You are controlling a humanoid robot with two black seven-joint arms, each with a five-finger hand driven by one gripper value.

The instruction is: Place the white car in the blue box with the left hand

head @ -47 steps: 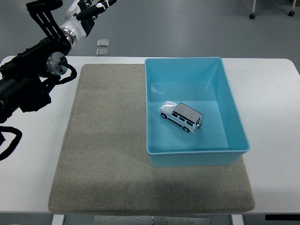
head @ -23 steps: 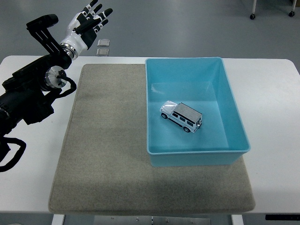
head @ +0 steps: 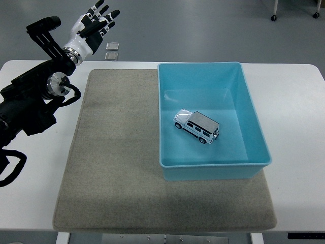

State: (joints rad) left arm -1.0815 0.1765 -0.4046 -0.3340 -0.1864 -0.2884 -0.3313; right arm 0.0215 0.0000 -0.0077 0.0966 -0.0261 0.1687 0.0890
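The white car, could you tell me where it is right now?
In the head view, the white car lies inside the blue box, on the table's right half, near the box's middle.

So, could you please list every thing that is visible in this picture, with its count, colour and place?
white car: one, white with a silver roof, inside the blue box, on its wheels
blue box: one, light blue, open top, on the mat's right part
mat: one, grey-beige, on the middle of the table
table: one, white
small plates: two, grey, on the floor beyond the table's far edge
left hand: one, white and black, fingers spread, raised over the far left corner, holding nothing
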